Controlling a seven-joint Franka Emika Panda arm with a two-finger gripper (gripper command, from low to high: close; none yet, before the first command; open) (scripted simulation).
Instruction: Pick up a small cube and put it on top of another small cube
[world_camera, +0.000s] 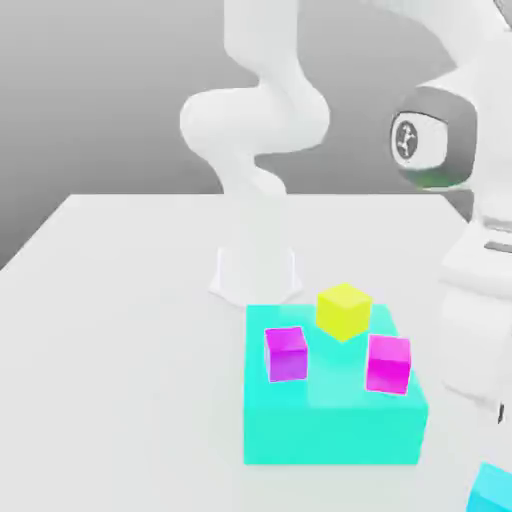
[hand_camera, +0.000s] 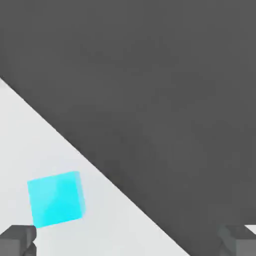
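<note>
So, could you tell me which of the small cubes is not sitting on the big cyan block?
The small cyan cube: it rests on the white table, while both magenta cubes and the yellow cube sit atop the block.

A white table (world_camera: 120, 330) is carrying the arm's base (world_camera: 255, 272), a large cyan block (world_camera: 330, 425) and a small cyan cube (hand_camera: 55, 198) near its edge.
</note>
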